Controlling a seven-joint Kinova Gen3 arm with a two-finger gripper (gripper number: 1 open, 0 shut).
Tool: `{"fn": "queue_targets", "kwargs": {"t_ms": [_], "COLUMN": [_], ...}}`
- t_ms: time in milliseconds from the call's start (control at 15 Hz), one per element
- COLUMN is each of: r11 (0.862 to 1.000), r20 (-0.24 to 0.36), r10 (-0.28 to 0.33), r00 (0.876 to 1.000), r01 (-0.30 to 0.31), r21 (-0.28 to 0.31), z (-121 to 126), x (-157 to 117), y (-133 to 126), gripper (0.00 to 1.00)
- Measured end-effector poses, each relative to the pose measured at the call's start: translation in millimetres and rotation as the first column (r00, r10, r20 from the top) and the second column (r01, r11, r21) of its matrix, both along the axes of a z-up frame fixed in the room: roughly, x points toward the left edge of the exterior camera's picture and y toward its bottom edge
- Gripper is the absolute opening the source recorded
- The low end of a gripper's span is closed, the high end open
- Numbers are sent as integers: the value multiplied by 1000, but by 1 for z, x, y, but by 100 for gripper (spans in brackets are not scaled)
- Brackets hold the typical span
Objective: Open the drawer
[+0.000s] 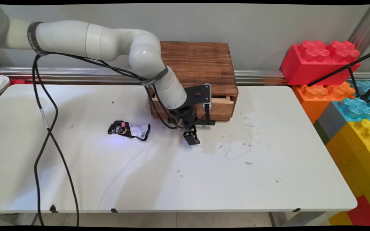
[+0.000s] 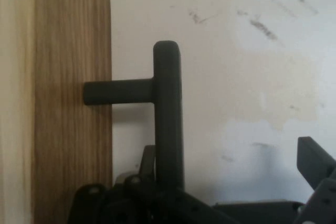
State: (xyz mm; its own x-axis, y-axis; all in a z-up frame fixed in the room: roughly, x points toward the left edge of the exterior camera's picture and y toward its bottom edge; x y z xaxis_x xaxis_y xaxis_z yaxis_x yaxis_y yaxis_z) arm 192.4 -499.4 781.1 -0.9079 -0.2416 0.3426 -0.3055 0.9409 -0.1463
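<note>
Drawer handle [image 2: 168,103] — a dark bar on the wooden box's [image 1: 201,64] slightly pulled-out drawer [image 1: 223,104], its long axis running 9-to-3 o'clock along the drawer front. The gripper [image 1: 192,140] straddles it, jaws wide, unclamped. A crumpled pouch [image 1: 129,130] lies at its 9 o'clock — on the white table [image 1: 172,179].

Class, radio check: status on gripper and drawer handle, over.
Gripper open, drawer handle between its fingers, unclamped. Drawer slightly ajar. Crumpled pouch lies apart.

White, rounded arm links [image 1: 108,40] end in a black two-finger gripper [image 1: 191,137]; black cables [image 1: 45,128] hang from it, cinched by dark lettered straps [image 1: 33,38] (lettering too small to read).
</note>
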Motion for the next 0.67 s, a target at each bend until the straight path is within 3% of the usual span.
{"fn": "queue_targets", "kwargs": {"t_ms": [667], "r11": [1000], "r20": [-8], "r10": [1], "r00": [1000], "r01": [-1], "r21": [17], "z": [3], "x": [-10], "y": [46], "gripper": [100]}}
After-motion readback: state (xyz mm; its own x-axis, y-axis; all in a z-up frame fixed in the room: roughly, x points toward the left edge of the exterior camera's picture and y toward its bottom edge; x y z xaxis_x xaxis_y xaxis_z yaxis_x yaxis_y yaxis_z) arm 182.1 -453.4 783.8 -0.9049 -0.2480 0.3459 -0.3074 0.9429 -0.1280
